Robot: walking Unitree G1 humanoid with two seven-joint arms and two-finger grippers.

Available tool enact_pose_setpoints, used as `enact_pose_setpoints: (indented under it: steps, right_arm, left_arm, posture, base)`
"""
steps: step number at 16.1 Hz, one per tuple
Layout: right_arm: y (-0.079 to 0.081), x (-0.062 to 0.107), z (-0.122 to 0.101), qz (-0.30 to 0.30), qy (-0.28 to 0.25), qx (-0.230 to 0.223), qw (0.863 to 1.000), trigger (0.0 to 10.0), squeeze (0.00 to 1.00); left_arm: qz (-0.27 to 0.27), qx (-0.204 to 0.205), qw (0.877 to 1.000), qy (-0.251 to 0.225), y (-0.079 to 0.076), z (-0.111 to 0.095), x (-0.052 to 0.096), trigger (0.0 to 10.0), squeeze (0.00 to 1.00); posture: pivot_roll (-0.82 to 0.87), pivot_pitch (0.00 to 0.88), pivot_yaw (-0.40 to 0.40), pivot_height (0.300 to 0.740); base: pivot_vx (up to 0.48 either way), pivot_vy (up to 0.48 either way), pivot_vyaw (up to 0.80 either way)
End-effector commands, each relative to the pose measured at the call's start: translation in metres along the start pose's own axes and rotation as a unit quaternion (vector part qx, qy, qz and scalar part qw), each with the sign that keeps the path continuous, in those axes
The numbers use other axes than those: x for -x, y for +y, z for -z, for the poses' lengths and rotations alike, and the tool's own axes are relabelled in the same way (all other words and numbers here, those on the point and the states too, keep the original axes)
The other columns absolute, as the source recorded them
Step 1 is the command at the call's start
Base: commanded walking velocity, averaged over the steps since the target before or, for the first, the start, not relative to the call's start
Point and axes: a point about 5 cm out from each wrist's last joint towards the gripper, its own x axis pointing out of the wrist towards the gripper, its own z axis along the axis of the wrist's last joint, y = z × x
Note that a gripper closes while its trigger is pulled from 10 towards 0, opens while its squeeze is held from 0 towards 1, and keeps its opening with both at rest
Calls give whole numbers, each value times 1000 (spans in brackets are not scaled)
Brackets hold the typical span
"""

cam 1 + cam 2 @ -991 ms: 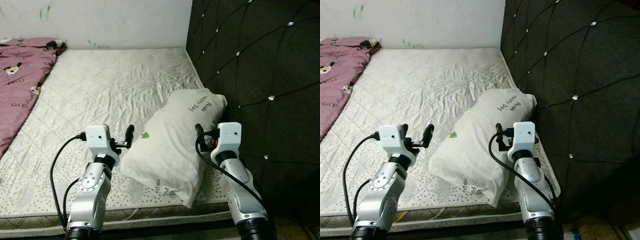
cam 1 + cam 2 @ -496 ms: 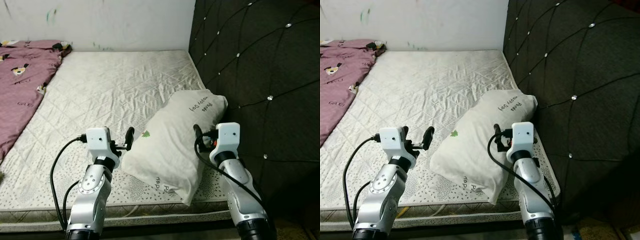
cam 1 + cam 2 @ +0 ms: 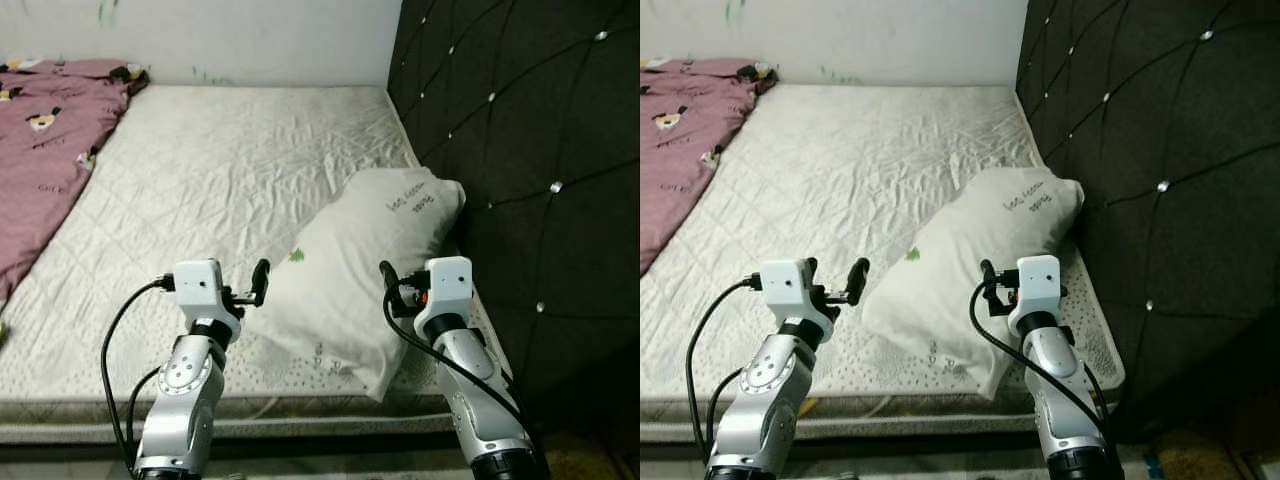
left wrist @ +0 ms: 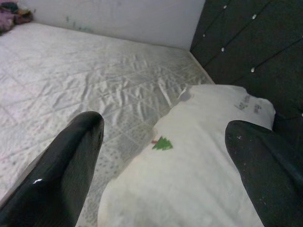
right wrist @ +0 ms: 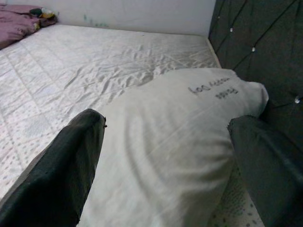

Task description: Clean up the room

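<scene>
White pillow point(image 3: 365, 262) lies on the mattress point(image 3: 200, 180), near-right part of the bed, slanted: far end up against the dark tufted headboard point(image 3: 520, 130) on the right, near end close to the bed's front edge. It's plump and creased, w/ a small green tree mark on its left side and dark lettering near the far end; the words are too small to read. More tiny print at the near corner, also unreadable.

My left gripper point(image 4: 165, 189) hovers just left of the pillow's near end, fingers spread wide, holding nothing; in the left wrist view the pillow sits between the two black fingers point(image 4: 61, 170). My right gripper point(image 5: 161, 179) hovers at the pillow's right side, betw. it and the headboard, also wide apart and empty; whether a fingertip touches the fabric I can't tell.

Mattress is quilted, off-white, wrinkled mid-bed. A pink blanket point(image 3: 45, 150) w/ small cartoon prints lies far left, cut off by the frame edge. White wall point(image 3: 220, 40) at the far side, w/ faint green marks. The pillow's underside and the gap behind it by the headboard are hidden.
</scene>
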Motion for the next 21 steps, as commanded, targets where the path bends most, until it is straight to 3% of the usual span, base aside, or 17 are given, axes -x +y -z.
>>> enact_pose_setpoints:
  steps: [1, 6, 12, 17, 21]
  right_arm:
    - [2, 2, 2, -7, 4, 0, 1000, 10000, 0]
    - [-9, 5, 16, 4, 38, 10, 999, 10000, 0]
    - [-9, -7, 8, -7, 30, 19, 999, 10000, 0]
    - [-9, -5, 5, -8, 13, 24, 1000, 10000, 0]
    - [-5, -5, 4, -13, 8, 29, 999, 10000, 0]
  left_arm:
    - [-4, -7, 1000, 3, 2, 0, 2, 10000, 0]
    - [-16, -8, 1000, 5, 3, 1, 3, 10000, 0]
    - [-12, 5, 1000, -13, -1, -5, -1, 10000, 0]
    - [-22, 14, 999, -19, 2, -7, 2, 10000, 0]
    - [-12, 16, 1000, -20, -4, -9, -5, 10000, 0]
  posture:
    - [1, 105, -32, 633]
    - [35, 127, -76, 613]
    - [36, 127, -78, 613]
    - [12, 129, -52, 613]
    - [-3, 128, -37, 613]
  base:
    - [0, 0, 0]
    - [0, 0, 0]
    - [0, 0, 0]
    - [307, 0, 0]
    - [337, 0, 0]
